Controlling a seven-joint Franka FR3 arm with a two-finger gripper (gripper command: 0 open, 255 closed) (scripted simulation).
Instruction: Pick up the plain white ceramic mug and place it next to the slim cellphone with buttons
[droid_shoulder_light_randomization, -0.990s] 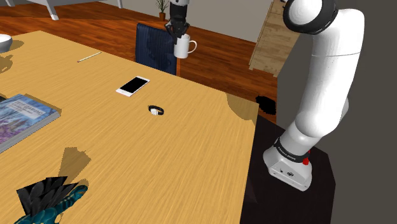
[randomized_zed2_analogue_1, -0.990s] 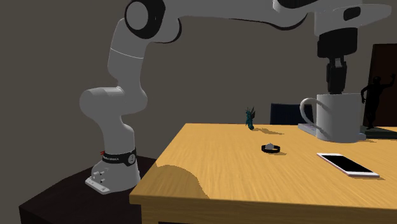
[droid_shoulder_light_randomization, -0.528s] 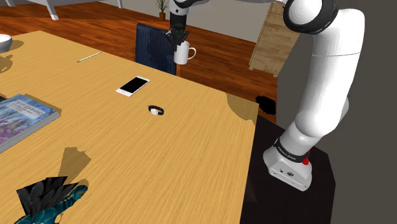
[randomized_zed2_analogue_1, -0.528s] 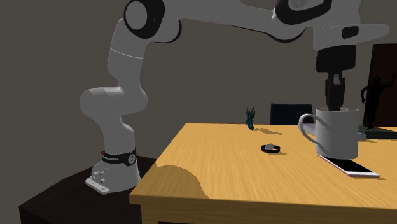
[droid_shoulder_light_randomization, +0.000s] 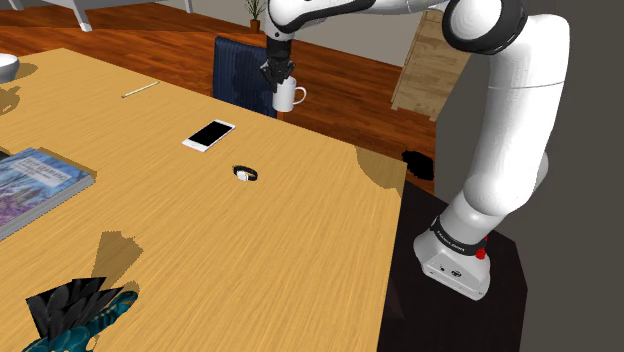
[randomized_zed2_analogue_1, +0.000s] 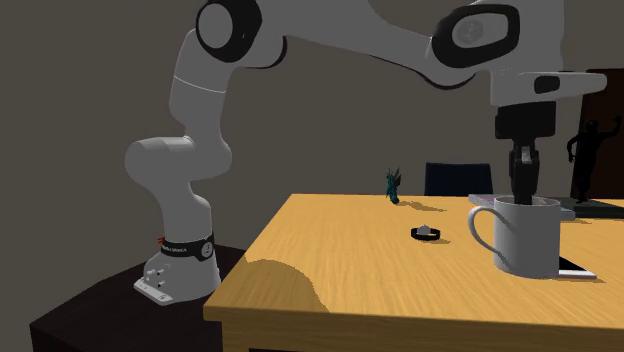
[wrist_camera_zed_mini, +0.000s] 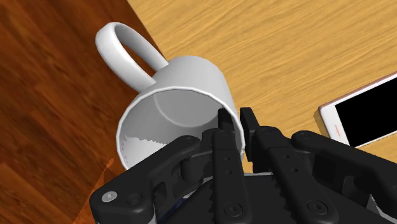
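Item: plain white glossy mug (droid_shoulder_light_randomization: 287, 95). Its rim wall is pinched between the nearly closed jaws of the black two-finger gripper (wrist_camera_zed_mini: 235, 124). Position: 2 o'clock from the slim white black-screened cellphone (droid_shoulder_light_randomization: 209, 134), shoulder view. Hazard: the handle seems to overhang the wooden table (droid_shoulder_light_randomization: 250, 230) edge, so a release here risks toppling it floorward.

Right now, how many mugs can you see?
1. The mug is clasped by its rim in the jaws, over the table's edge, near the phone. No others seen.

Bare table (droid_shoulder_light_randomization: 300, 220) by the chair-side edge under my clasped mug (droid_shoulder_light_randomization: 286, 95) — cellphone (droid_shoulder_light_randomization: 209, 134) close beside, chair (droid_shoulder_light_randomization: 240, 72) just beyond.
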